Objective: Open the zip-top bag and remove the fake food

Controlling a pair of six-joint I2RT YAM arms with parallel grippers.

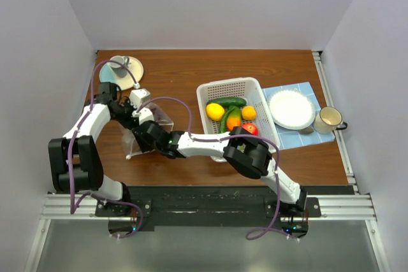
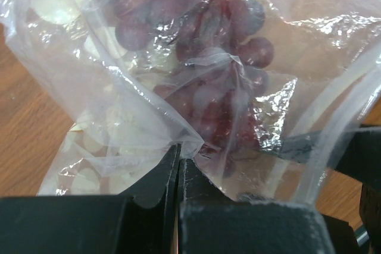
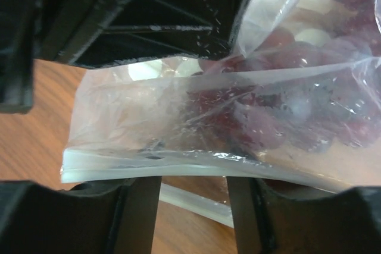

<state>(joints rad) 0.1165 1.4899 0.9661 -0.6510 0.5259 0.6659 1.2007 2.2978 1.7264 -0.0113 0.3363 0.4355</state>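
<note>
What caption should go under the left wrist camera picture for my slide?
Left gripper pinches the clear zip-top bag with purple grapes inside, over the wooden table.

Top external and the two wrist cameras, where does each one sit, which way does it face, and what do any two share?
Top external: above and behind the bases, looking down on the table; both arms show, left hand and right hand at the zip-top bag.
Left wrist: on the left arm, looking along its shut fingers into the bag at purple grapes.
Right wrist: on the right arm, looking past its parted fingers at the bag's zip edge.
Shared: both wrist views show bag and grapes.
</note>
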